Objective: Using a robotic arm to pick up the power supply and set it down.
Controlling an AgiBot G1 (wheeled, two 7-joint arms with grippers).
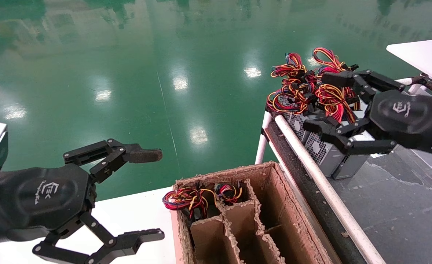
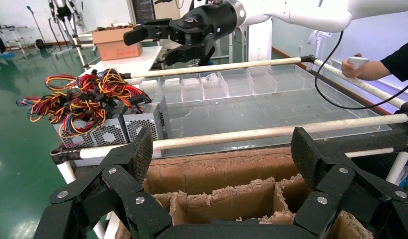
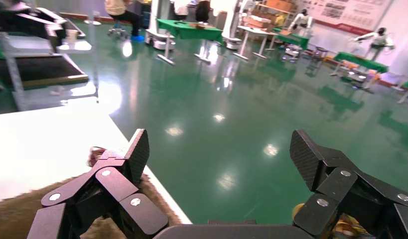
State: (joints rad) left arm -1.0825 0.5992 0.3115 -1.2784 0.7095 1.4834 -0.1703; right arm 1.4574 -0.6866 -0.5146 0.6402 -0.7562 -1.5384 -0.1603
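I count two grippers. My right gripper (image 1: 328,104) hangs over the bundled wires of the power supplies at the far end of the white-railed cart (image 1: 322,183), its fingers spread wide with nothing between them; its lower fingertip is at the top of the nearest power supply (image 1: 324,152), though I cannot tell whether it touches. The left wrist view shows the same gripper (image 2: 159,45) from across the cart, jaws apart above the far rail. My left gripper (image 1: 157,194) hovers over the white table (image 1: 135,212) beside the cardboard box (image 1: 274,205), also spread wide and empty.

From the left wrist view I make out at least two silver-grey power supplies side by side against the near rail, one (image 2: 144,124) and another (image 2: 99,135), each with a perforated grille and a round fan vent; the wire bundles (image 2: 82,99) piled on top may hide more, so I cannot give a firm count.

The cardboard box has dividers, and two wire bundles (image 1: 201,196) show in its far compartments.

Each gripper body carries a white logo (image 1: 49,192), but I cannot read the lettering. A person's hand (image 2: 363,67) holds a pale device at the cart's far side.
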